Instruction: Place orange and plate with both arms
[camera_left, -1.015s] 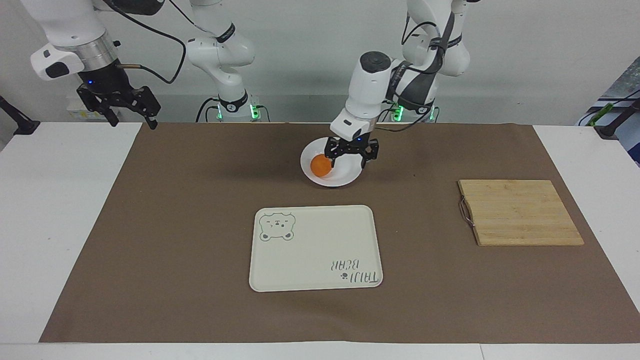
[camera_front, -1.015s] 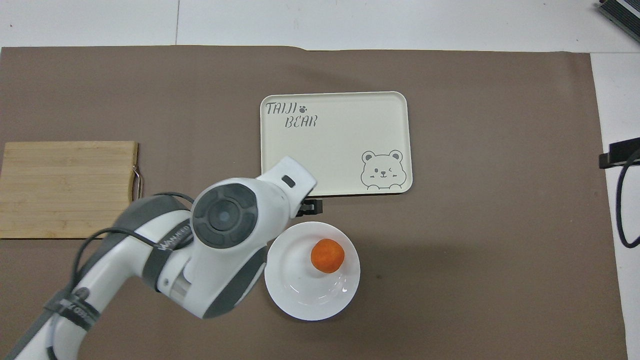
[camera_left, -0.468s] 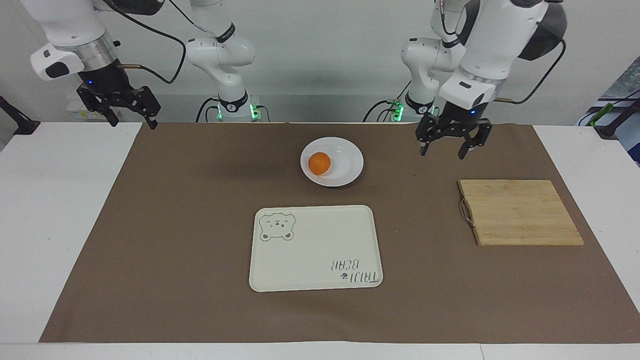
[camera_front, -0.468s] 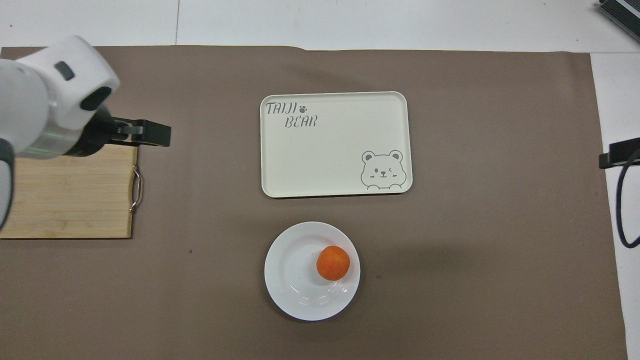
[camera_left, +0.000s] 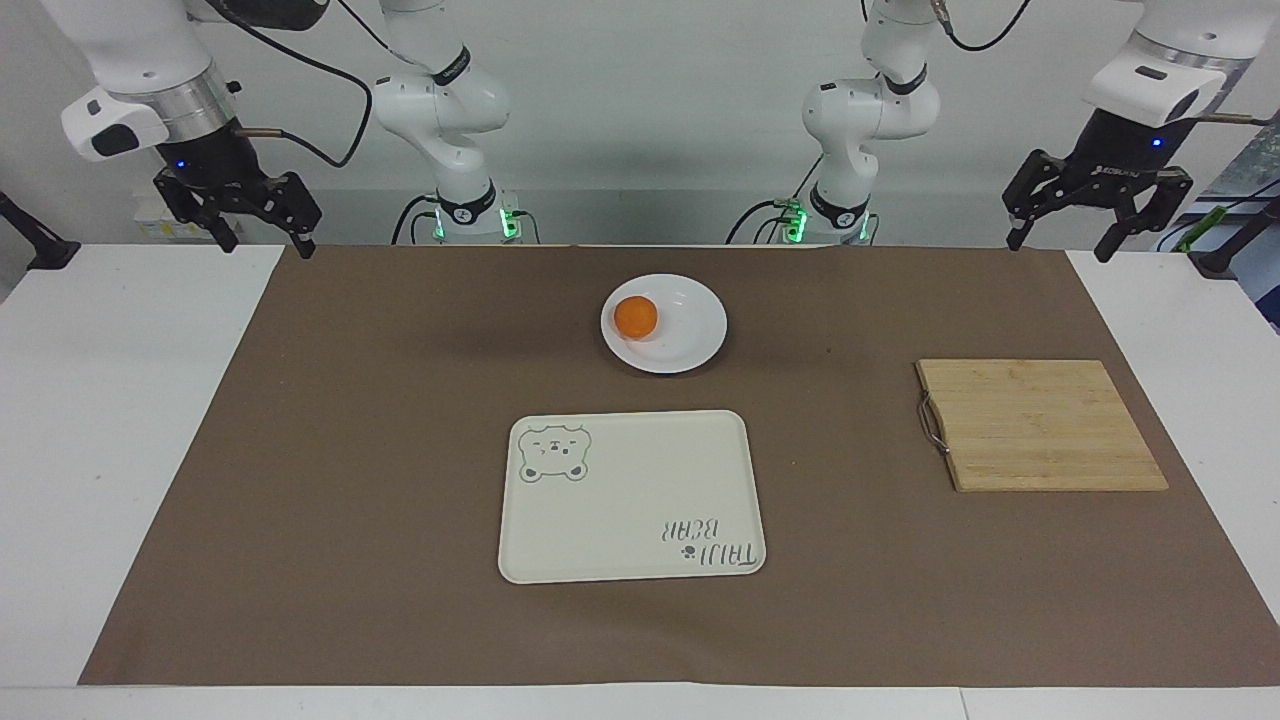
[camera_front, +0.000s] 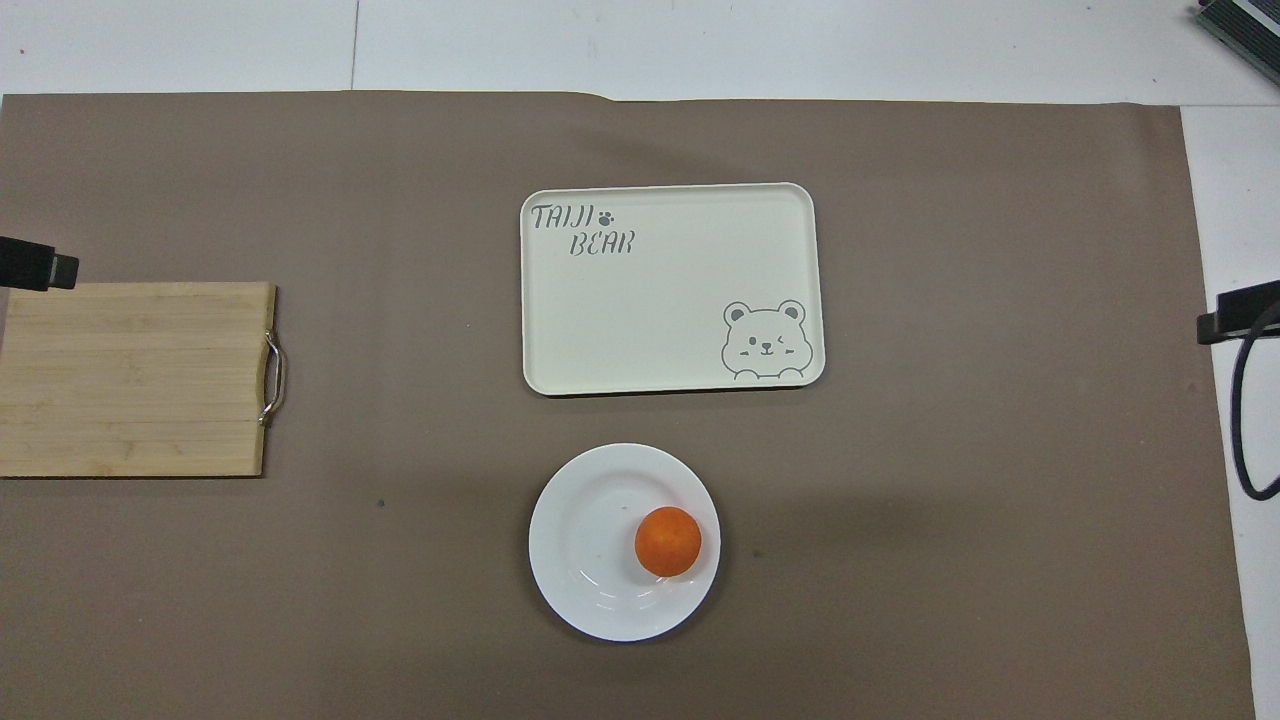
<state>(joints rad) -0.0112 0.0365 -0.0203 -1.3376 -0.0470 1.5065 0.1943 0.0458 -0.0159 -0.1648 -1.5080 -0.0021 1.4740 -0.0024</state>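
Looking like a robotics lab rather than a kitchen: two white robot arms standing bolted at one end of a white table, green status lights glowing at their bases and black cables trailing along a bare grey wall. Lying spread across the tabletop, a brown paper sheet, with household props sitting well apart on it — a cream tray with a bear drawing, a wooden cutting board, and a white plate carrying an orange. Pointing to a staged test setup, with no stove, sink or cupboards showing.
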